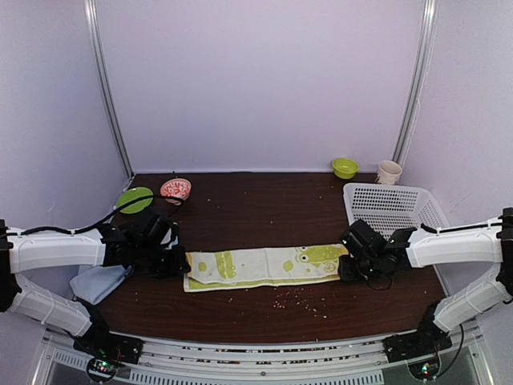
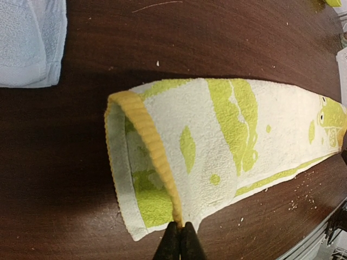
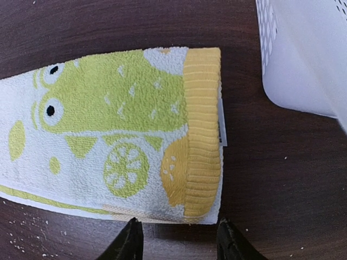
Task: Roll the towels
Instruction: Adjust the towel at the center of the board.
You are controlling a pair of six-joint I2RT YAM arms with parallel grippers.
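Observation:
The lime-green and cream towel [image 1: 264, 266] lies spread lengthwise across the middle of the table. My left gripper [image 1: 170, 261] is shut on the yellow edge [image 2: 152, 146] at its left end and has that end lifted and curled over [image 2: 179, 233]. My right gripper [image 1: 353, 269] is open, its fingers [image 3: 127, 244] just off the near side of the towel's right end with its yellow band [image 3: 201, 130], touching nothing. The pale blue towel [image 1: 98, 282] lies folded at the left edge of the table, also in the left wrist view [image 2: 30, 43].
A white perforated basket [image 1: 393, 207] stands at the right, close to my right gripper [image 3: 303, 54]. A green plate [image 1: 133, 199] and a patterned bowl [image 1: 175, 189] sit at back left. A green bowl [image 1: 345, 167] and a cup [image 1: 389, 172] sit at back right. Crumbs dot the front.

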